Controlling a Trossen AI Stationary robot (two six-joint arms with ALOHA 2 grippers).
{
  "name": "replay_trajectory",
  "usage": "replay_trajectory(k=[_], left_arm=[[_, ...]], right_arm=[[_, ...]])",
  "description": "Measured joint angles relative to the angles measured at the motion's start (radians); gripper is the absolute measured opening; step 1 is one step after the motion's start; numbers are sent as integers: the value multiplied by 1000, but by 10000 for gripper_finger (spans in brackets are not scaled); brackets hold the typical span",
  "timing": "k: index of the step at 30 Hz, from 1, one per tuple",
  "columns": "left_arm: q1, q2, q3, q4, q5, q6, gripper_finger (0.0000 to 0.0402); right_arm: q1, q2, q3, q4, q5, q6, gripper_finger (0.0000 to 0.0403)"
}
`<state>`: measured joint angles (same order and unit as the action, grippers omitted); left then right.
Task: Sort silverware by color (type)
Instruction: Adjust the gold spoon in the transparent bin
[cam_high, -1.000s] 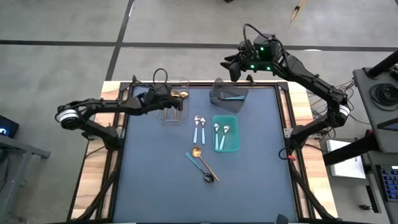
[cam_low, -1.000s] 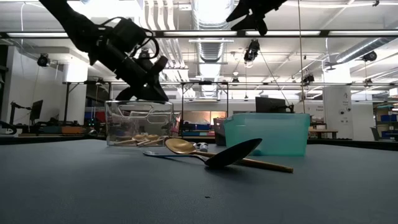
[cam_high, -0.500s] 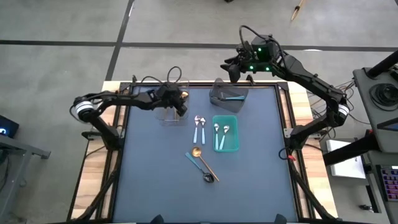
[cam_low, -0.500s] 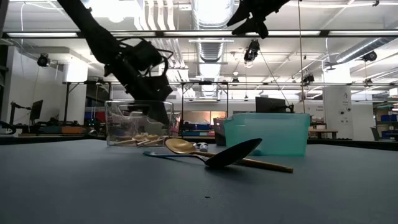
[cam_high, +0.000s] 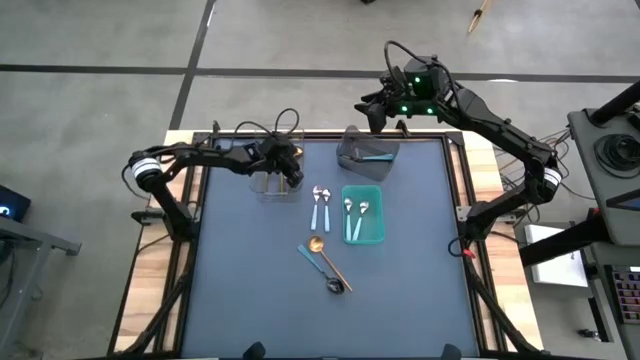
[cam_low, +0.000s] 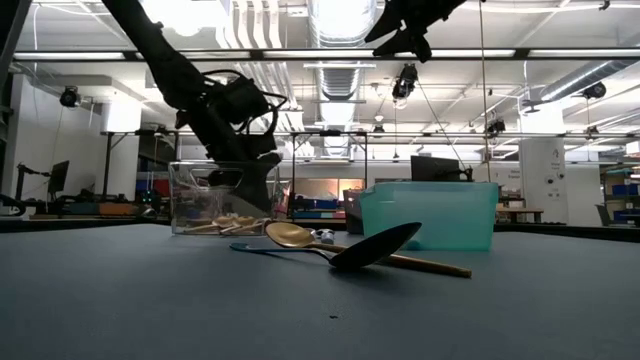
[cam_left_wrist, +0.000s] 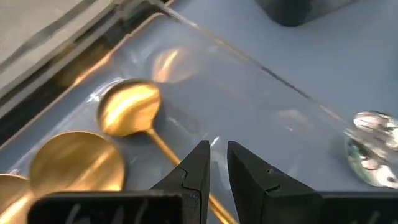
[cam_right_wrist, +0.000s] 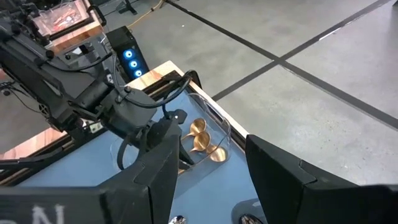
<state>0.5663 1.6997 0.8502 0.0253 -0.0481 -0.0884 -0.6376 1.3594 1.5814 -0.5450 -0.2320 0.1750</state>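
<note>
My left gripper (cam_high: 291, 176) reaches down into the clear bin (cam_high: 261, 187), fingers nearly together (cam_left_wrist: 219, 155), over a gold spoon (cam_left_wrist: 130, 109). Two more gold spoons (cam_left_wrist: 78, 165) lie on the bin's floor. My right gripper (cam_high: 374, 112) is open (cam_right_wrist: 211, 168) and empty, high above the table's far edge. On the mat lie two silver spoons with light-blue handles (cam_high: 320, 205). A gold spoon (cam_high: 330, 260) lies crossed with a dark-bowled teal-handled spoon (cam_high: 322, 272). My left gripper comes from above, pointing down into the clear bin. The gold spoon's handle (cam_left_wrist: 219, 208) runs slanting under the fingers and shows in the narrow gap between them. One finger (cam_left_wrist: 196, 168) hides the place of contact. The spoon's bowl lies on the bin's floor.
A teal bin (cam_high: 381, 215) with two spoons stands right of centre. A grey bin (cam_high: 350, 155) with a teal-handled spoon stands at the far edge under my right arm. The mat's near end is bare (cam_high: 300, 320).
My left gripper has come down into the clear bin.
</note>
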Motion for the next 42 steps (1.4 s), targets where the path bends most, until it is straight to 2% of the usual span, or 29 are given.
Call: replay_trajectory(k=[3,7,11,19,22,29,34,42], left_arm=[[0,0,-1,-11,-47,2,38],[5,0,-2,-15,-41,29,46],[6,0,-2,-15,-48,59,69],[8,0,-2,-15,-148,69,127],[8,0,-2,-14,-148,88,138],[9,0,-11,-10,-124,103,134],[21,0,-13,-8,-55,122,126],[37,1,-16,-18,-13,145,120]], right_arm=[[0,0,0,0,17,-2,176],[0,0,0,0,25,-9,176],[0,0,0,0,25,-11,176],[0,0,0,-2,25,-12,176],[0,0,0,-5,25,-11,176],[0,0,0,-46,25,-11,176],[0,0,0,-81,25,-19,176],[0,0,0,-107,25,-43,176]])
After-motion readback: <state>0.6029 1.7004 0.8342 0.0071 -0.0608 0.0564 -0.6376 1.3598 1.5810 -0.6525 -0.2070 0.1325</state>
